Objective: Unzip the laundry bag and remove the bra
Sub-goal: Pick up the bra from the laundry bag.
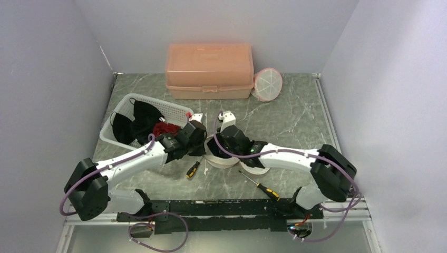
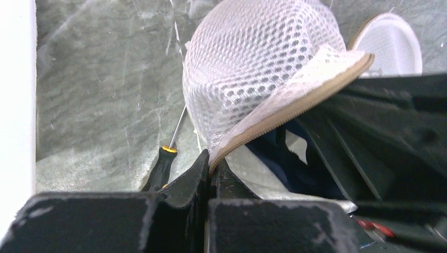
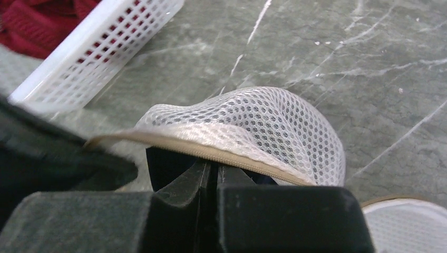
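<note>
Spotted laundry bag mid-frame in top view, between both arms, just right of basket. Noting left gripper pinched closed on tan zipper edge, lower centre of left wrist view. Right gripper clamped on the dark fabric inside the bag, bottom centre of its view. Mouth gaping a little, with dark fabric, likely the bra, peeking inside. Judged light, floppy, snag-prone mesh, likely to collapse if released. Best to hold the stiffer zipper hem, not the netting, and to take the bra by strap or cup edge.
</note>
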`<state>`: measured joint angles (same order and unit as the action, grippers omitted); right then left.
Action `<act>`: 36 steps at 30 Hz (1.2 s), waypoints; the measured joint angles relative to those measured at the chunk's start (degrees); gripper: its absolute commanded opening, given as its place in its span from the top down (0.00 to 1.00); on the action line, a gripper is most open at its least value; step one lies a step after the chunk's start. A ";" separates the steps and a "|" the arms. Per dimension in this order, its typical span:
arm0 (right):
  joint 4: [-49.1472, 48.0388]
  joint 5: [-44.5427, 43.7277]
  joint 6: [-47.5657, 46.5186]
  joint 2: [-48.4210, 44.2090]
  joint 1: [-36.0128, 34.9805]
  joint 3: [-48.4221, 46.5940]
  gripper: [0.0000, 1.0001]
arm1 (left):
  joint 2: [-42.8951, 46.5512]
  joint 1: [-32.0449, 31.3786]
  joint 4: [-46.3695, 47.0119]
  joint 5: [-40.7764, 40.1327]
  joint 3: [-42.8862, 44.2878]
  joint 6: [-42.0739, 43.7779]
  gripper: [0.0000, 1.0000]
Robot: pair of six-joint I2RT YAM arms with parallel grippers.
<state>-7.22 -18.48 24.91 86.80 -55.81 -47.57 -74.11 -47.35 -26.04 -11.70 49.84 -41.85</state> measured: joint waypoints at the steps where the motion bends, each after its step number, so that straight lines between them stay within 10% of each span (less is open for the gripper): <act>1: -0.02 1.40 -0.90 -1.51 0.00 0.81 1.00 | 0.00 0.00 -0.04 -0.02 0.07 -0.07 0.97; 12: 0.79 11.34 -10.03 -15.65 0.00 8.17 1.00 | -2.43 0.00 -0.87 -0.20 4.20 -1.75 0.97; 36: 0.63 1.51 -8.37 -38.45 1.22 10.01 1.00 | -0.24 0.02 6.49 -0.92 1.60 -2.14 0.92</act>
<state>-6.59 -16.97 16.53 48.36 -54.59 -37.56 -74.35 -47.33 -19.55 -12.62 51.44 -43.99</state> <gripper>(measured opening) 0.048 0.039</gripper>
